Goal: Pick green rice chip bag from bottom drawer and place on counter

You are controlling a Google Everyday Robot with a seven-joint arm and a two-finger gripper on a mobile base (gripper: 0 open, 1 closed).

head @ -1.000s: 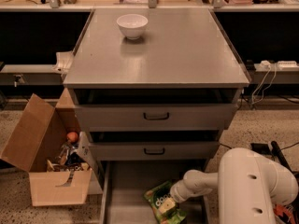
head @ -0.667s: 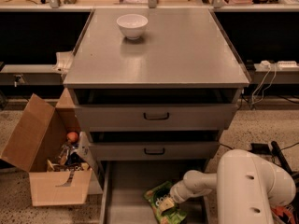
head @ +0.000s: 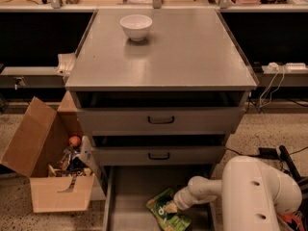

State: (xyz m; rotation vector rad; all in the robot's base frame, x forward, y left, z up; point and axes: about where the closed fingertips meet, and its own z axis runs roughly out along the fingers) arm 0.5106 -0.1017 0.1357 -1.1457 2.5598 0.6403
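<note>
My gripper [head: 176, 205] sits at the green rice chip bag [head: 165, 214] in the open bottom drawer [head: 129, 191]; its grip I cannot tell.

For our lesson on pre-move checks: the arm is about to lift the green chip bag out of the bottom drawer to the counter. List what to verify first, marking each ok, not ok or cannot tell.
1. Bottom drawer pulled open: ok.
2. Green rice chip bag lying in plain view on the drawer floor: ok.
3. Gripper down in the drawer at the bag's right side: ok.
4. Hold on the bag secure: cannot tell.
5. Counter has bare room beside the white bowl: ok.
</note>
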